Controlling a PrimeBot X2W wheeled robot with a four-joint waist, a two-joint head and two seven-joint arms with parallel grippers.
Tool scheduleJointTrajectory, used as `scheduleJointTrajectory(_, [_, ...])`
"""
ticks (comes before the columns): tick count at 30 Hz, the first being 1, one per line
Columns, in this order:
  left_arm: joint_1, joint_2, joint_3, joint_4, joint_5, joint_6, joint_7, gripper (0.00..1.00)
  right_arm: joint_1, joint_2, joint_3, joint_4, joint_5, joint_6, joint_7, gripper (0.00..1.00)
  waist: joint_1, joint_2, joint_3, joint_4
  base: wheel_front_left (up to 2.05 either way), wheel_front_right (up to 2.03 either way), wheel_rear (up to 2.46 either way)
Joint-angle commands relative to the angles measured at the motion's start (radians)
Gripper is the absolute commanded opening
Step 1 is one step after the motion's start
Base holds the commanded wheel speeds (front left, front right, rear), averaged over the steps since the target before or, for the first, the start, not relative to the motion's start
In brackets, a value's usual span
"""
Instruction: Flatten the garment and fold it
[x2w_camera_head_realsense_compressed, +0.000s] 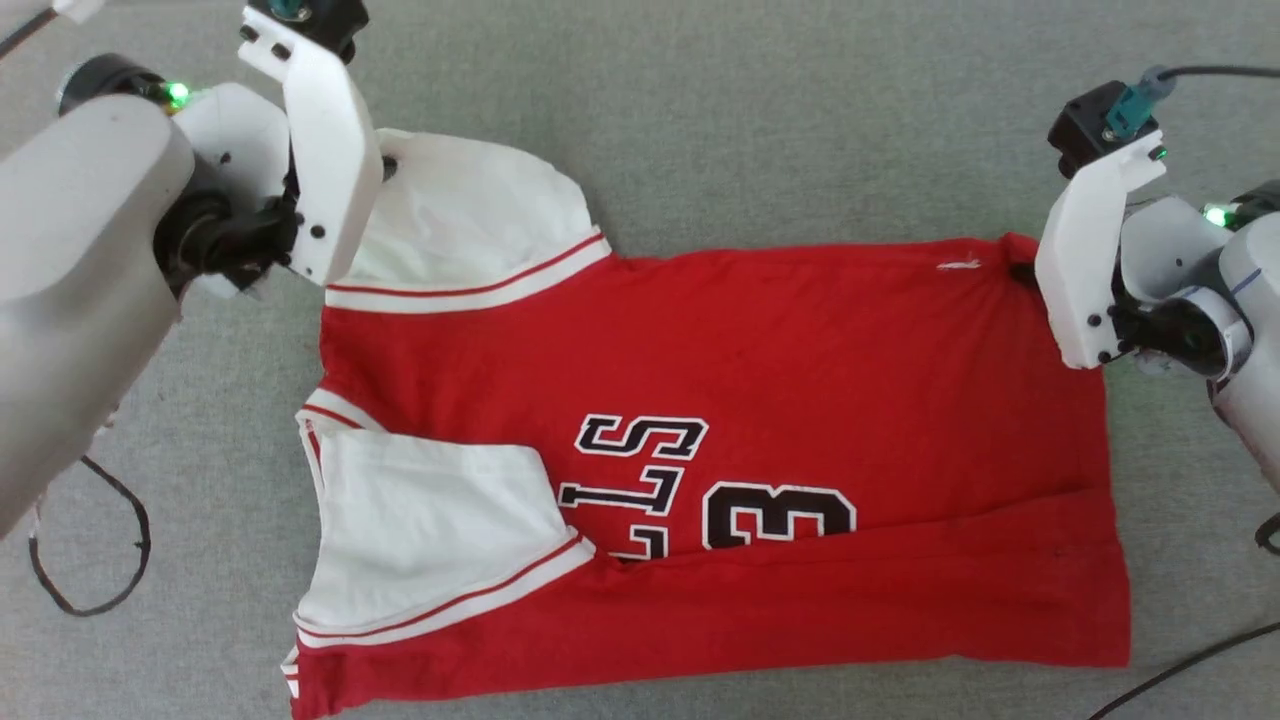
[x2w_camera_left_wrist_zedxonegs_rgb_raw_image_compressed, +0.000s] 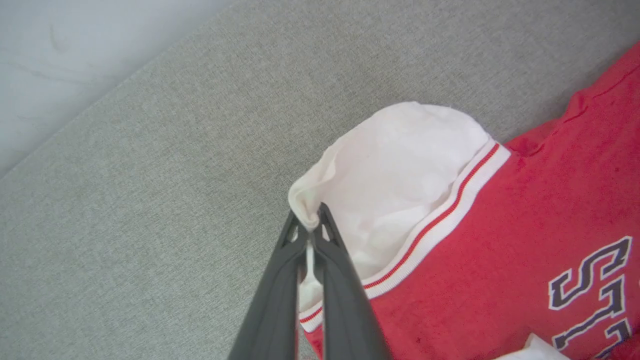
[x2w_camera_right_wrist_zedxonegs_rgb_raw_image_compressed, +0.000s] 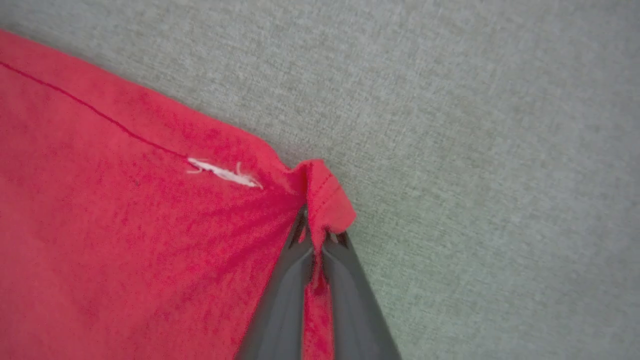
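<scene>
Garment (x2w_camera_head_realsense_compressed: 760, 340), a red jersey-style T-shirt with white short sleeves trimmed in red stripes, lies mostly flat and sideways on the grey fabric-covered table (x2w_camera_head_realsense_compressed: 760, 110). Its neck end is toward your left and its hem toward your right. The long edge nearest you is folded up over the body, covering the lower part of the black, white-outlined letters and number on the chest. The near sleeve (x2w_camera_head_realsense_compressed: 430, 530) is folded in over the red front. The far sleeve (x2w_camera_head_realsense_compressed: 470, 220) has its outer edge lifted off the table at the far left corner. Your left pincer (x2w_camera_left_wrist_zedxonegs_rgb_raw_image_compressed: 310, 226) is pressed together on the outer edge of that far sleeve, with a pleat of white cloth bunched between the dark fingertips. Your right pincer (x2w_camera_right_wrist_zedxonegs_rgb_raw_image_compressed: 320, 236) is closed on the far hem corner, and a fold of red fabric stands up from between its tips, with creases running from the pinch into the body. A small white fleck of thread (x2w_camera_right_wrist_zedxonegs_rgb_raw_image_compressed: 225, 174) sits on the red just beside that corner. A black cable (x2w_camera_head_realsense_compressed: 90, 560) loops on the table at your left, well apart from the shirt.
</scene>
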Motion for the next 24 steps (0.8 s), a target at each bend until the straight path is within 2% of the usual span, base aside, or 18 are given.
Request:
scheduleJointTrajectory(1, [0.027, 0.003, 0.003, 0.001, -0.020, -0.007, -0.039, 0.00, 0.017, -0.002, 0.019, 0.000, 0.017, -0.001, -0.052, 0.00, -0.0001, 0.0000, -0.040, -0.013, 0.00, 0.00, 0.00])
scheduleJointTrajectory(7, [0.089, 0.042, -0.005, -0.049, -0.033, -0.007, -0.127, 0.00, 0.055, -0.050, 0.053, -0.067, 0.049, -0.001, -0.227, 0.00, -0.0001, 0.0000, -0.130, -0.014, 0.00, 0.00, 0.00])
scheduleJointTrajectory(15, [0.229, 0.149, -0.017, -0.173, -0.041, -0.006, -0.239, 0.00, 0.184, -0.142, 0.081, -0.156, 0.088, -0.001, -0.372, 0.00, -0.0001, 0.0000, -0.250, 0.000, 0.00, 0.00, 0.00])
scheduleJointTrajectory(19, [0.290, 0.195, -0.019, -0.240, -0.041, 0.013, -0.274, 0.00, 0.240, -0.168, 0.085, -0.190, 0.090, -0.001, -0.410, 0.00, -0.0001, 0.0000, -0.284, 0.004, 0.00, 0.00, 0.00])
scheduleJointTrajectory(24, [0.407, 0.275, -0.025, -0.375, -0.045, 0.069, -0.318, 0.00, 0.344, -0.197, 0.066, -0.239, 0.093, -0.001, -0.477, 0.00, -0.0001, 0.0000, -0.325, 0.019, 0.00, 0.00, 0.00])
